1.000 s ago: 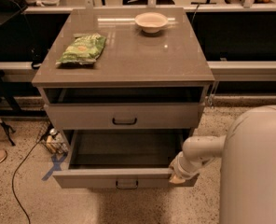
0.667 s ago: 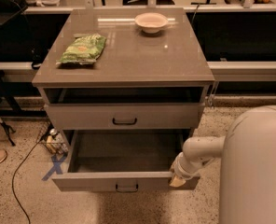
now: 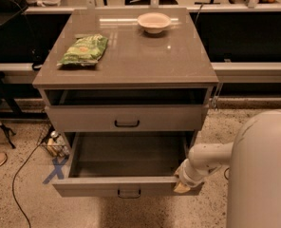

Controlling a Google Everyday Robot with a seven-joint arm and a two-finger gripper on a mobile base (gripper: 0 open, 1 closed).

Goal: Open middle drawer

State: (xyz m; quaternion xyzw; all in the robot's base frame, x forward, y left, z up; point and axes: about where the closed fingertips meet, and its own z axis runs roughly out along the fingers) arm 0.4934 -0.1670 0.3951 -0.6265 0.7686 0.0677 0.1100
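Open: middle drawer (image 3: 93, 186), front edge nearest.
My gripper (image 3: 181, 186) is at its R front corner, grip state I can't tell; bare floor (image 3: 145, 215) nearer than that edge.

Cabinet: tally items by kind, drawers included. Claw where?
Bowls: 1, white bowl
Bags: 1, green bag
Drawers: 2, middle drawer pulled out, upper drawer above it
Total: 4
Claw at the middle drawer's right front corner.
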